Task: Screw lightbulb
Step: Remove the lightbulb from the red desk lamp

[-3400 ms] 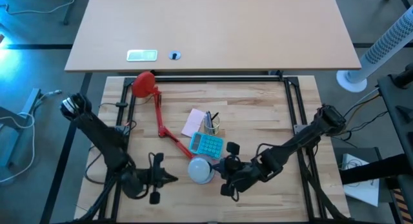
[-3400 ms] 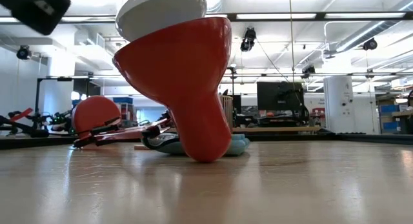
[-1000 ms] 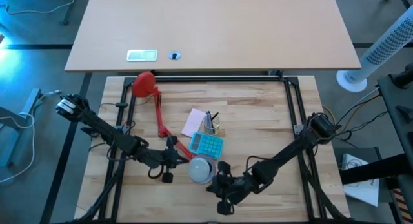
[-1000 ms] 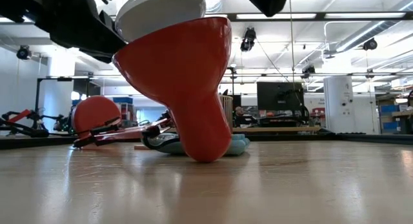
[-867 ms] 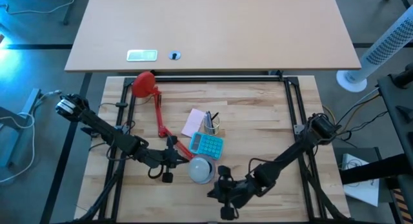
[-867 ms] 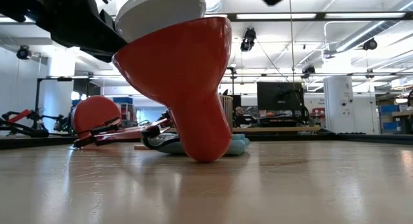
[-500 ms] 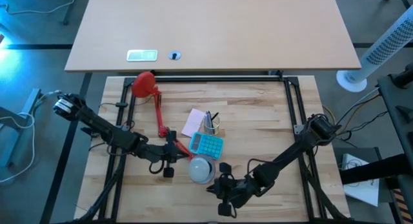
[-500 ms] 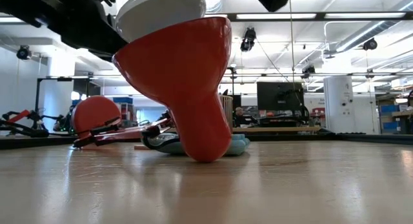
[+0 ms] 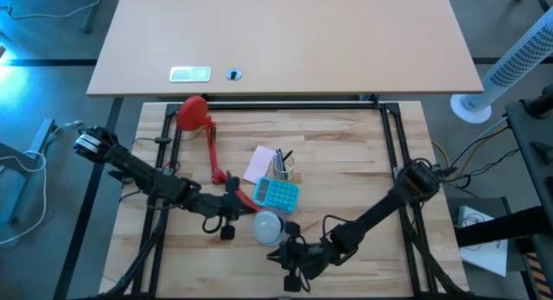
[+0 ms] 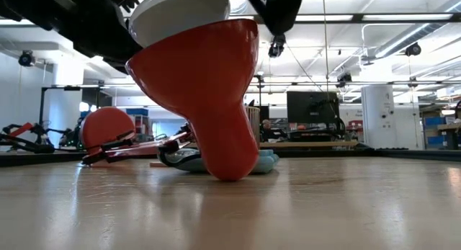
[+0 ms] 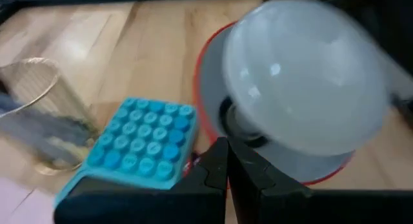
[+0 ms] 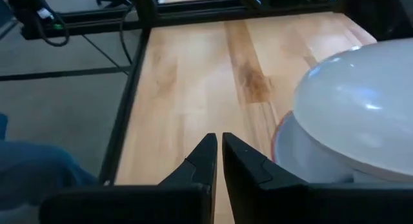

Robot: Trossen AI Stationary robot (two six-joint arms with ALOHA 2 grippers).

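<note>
From above, we saw the lightbulb (image 9: 269, 226) sitting in the red lamp shade (image 9: 278, 238) near the desk's (image 9: 346, 153) front edge, with the left tool (image 9: 233, 215) just beside it and the right tool (image 9: 292, 259) close by. The low view showed the bulb (image 10: 180, 12) atop the tilted shade (image 10: 205, 91). In the wrist views, the left tool (image 11: 226, 161) had its fingers pressed together and the right tool (image 12: 216, 150) had its fingers slightly apart, both pinching nothing, with the bulb (image 11: 303, 72) near a blue calculator (image 11: 142, 143).
</note>
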